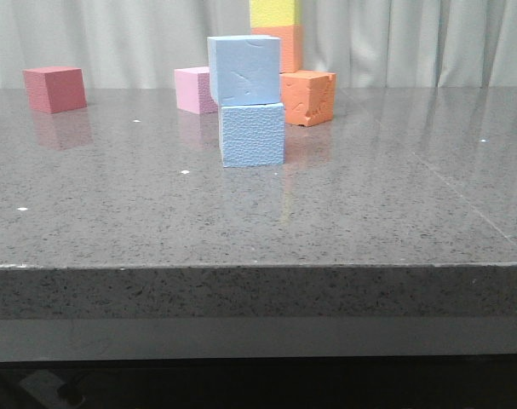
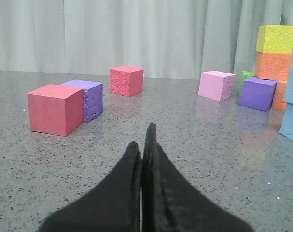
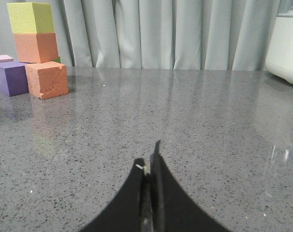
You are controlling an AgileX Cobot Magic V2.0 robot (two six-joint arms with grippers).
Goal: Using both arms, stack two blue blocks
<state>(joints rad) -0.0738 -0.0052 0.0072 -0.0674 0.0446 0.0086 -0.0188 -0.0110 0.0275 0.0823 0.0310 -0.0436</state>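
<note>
Two blue blocks are seen stacked at upper centre of the front view: the upper blue block (image 1: 244, 70) rests on the lower blue block (image 1: 252, 134), set slightly to the left and turned a little, so the edges do not line up. The stack stands on the grey speckled bench (image 1: 258, 221), well back from its front edge. Behind it a pink cube (image 1: 194, 89) lies to the left and an orange cube (image 1: 308, 97) to the right, with a yellow cube (image 1: 275, 12) on top of another orange one further back; a red cube (image 1: 54, 89) sits at far left. No writing, label or brand can be read on any surface. In the wrist views the left tool (image 2: 145, 140) and the right tool (image 3: 150, 157) are each shown low over the bench with fingers pressed together, nothing between them.
</note>
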